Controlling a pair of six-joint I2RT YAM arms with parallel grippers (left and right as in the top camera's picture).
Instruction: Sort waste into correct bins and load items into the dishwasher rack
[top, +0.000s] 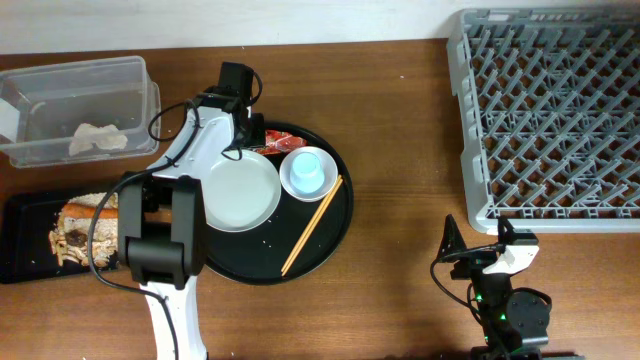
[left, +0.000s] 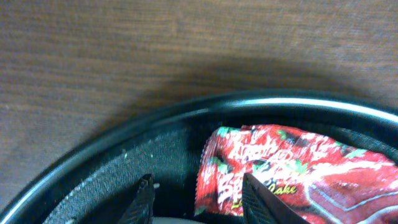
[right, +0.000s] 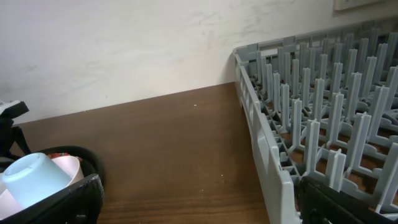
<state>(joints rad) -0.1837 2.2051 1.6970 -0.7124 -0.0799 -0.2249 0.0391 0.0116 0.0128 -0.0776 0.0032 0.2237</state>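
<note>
The red wrapper (left: 298, 174) lies at the back of the round black tray (left: 99, 168), behind the white plate (top: 240, 192). My left gripper (left: 199, 202) is down over the wrapper's left end and closing, one finger on bare tray and the other over the wrapper (top: 275, 143). A light-blue cup (top: 308, 168) sits in the white bowl (top: 288, 182), with the chopsticks (top: 312, 225) beside them. A crumpled tissue (top: 97, 138) lies in the clear tub (top: 130, 80). Carrot and rice scraps (top: 85, 225) fill the shallow black tray (top: 20, 240). My right gripper (top: 478, 245) is open and empty.
The grey dishwasher rack (top: 550, 120) fills the back right, and its near wall (right: 267, 155) stands just beyond my right gripper (right: 205, 205). Bare wooden table (top: 400, 200) lies between the round tray and the rack. The cup (right: 34, 180) shows at the right wrist view's left edge.
</note>
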